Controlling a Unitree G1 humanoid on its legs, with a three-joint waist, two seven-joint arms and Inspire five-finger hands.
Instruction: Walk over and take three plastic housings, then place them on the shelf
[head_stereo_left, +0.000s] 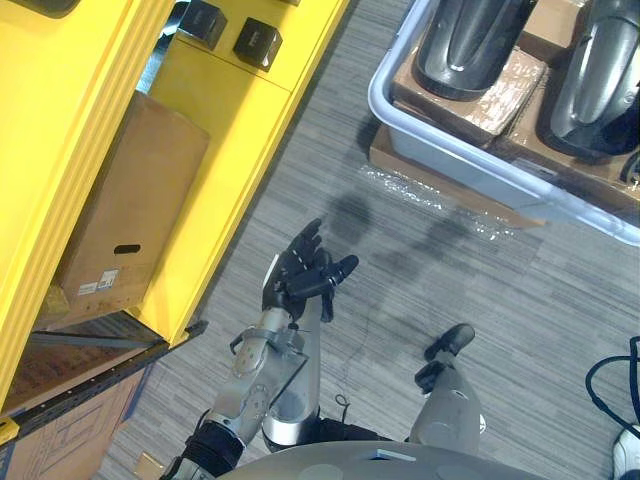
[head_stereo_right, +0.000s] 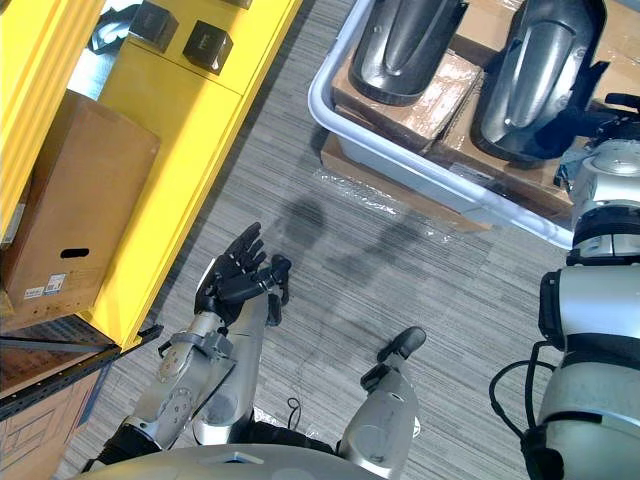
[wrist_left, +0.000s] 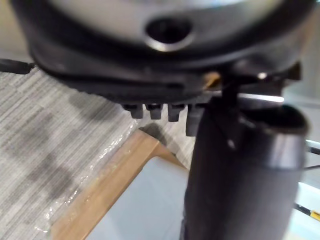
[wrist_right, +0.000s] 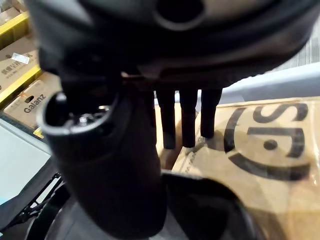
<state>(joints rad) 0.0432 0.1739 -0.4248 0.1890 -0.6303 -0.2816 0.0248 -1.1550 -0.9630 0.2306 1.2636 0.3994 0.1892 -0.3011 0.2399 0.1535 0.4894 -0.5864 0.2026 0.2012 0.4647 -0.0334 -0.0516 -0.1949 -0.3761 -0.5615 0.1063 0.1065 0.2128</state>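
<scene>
Grey carpet (head_stereo_left: 320, 130) between shelf (head_stereo_left: 230, 110) and bin (head_stereo_left: 377, 92)

Large dark letters mark a cardboard box (wrist_right: 280, 200); a brown carton (head_stereo_left: 140, 190) bears a small illegible white label (head_stereo_left: 100, 283).

Storeroom: yellow shelving (head_stereo_left: 232, 112), cardboard cartons (head_stereo_left: 130, 210).

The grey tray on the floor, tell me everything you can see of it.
The tray is pale grey plastic with a rounded rim and low walls. It sits on the carpet to the robot's front right, on a cardboard box. Inside, two dark glossy housings rest on taped cardboard boxes. The right hand hangs over the right-hand housing.
</scene>
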